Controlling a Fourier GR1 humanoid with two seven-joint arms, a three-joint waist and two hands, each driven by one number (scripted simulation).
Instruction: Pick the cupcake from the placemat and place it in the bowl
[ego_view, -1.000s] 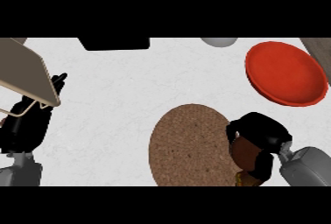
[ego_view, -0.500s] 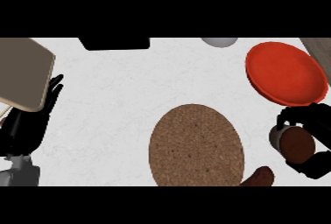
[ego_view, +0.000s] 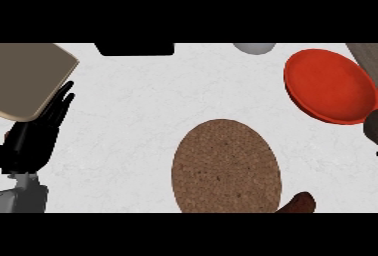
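Note:
The round brown woven placemat (ego_view: 225, 167) lies at the lower middle of the counter, and nothing stands on it. At the upper right sits the red bowl (ego_view: 328, 85), which looks empty. A dark reddish-brown lump (ego_view: 299, 204) pokes in at the placemat's lower right edge, cut off by the view; I cannot tell whether it is the cupcake. Of my right hand (ego_view: 373, 127) only a dark sliver shows at the right edge, just below the bowl. My left hand (ego_view: 33, 140) rests open at the far left, fingers up.
A tan board (ego_view: 29, 75) lies at the upper left, touching the left hand's fingertips. A black object (ego_view: 134, 48) and a grey round thing (ego_view: 255, 47) sit at the far edge. A grey-brown shape (ego_view: 365, 55) shows at the top right corner.
My right hand, curled on a brown thing beside the placemat a second ago, has moved right and nearly left the view. A dark lump now shows at the bottom. The left hand looks about the same.

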